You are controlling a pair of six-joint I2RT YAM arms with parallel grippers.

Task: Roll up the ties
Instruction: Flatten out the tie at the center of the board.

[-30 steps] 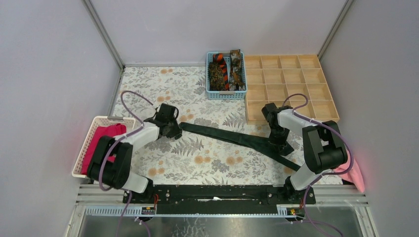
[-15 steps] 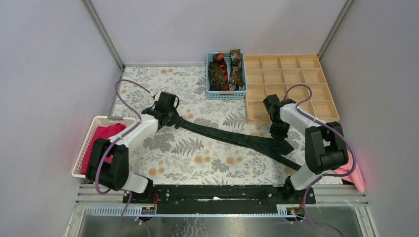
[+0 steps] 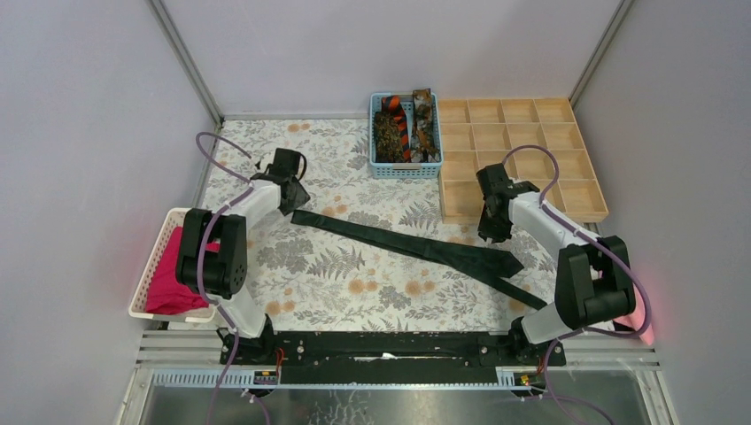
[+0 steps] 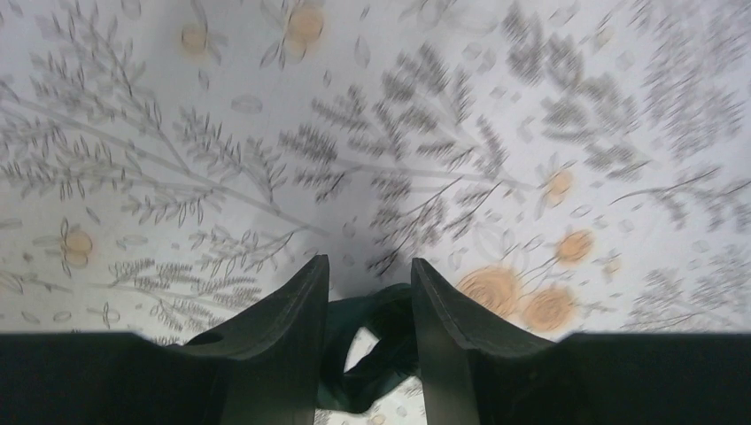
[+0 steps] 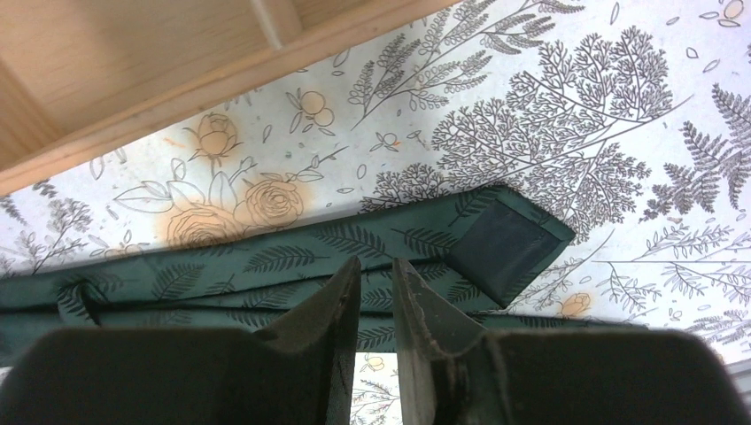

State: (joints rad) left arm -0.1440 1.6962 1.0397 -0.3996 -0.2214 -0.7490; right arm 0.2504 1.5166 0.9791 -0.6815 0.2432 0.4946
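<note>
One dark green tie (image 3: 398,243) with a fern pattern lies stretched diagonally across the floral tablecloth. Its folded middle is at the left and its wide end (image 5: 509,243) at the right. My left gripper (image 3: 295,198) stands open at the folded middle. In the left wrist view the looped fold of the tie (image 4: 381,323) sits loosely between the fingers (image 4: 301,305). My right gripper (image 3: 490,232) hovers over the wide end, its jaws a narrow gap apart with nothing in them. Other ties, mottled brown and orange-and-black striped, fill the blue basket (image 3: 375,164).
A wooden compartment tray (image 3: 522,150) stands at the back right, close to my right gripper. A white basket (image 3: 158,257) holding a magenta cloth (image 3: 173,274) sits at the left edge. A pale pink cloth (image 3: 639,319) lies at the right edge.
My left gripper moved back and left, pulling the tie's folded end with it, and opened. My right gripper lifted off the wide end toward the wooden tray.
</note>
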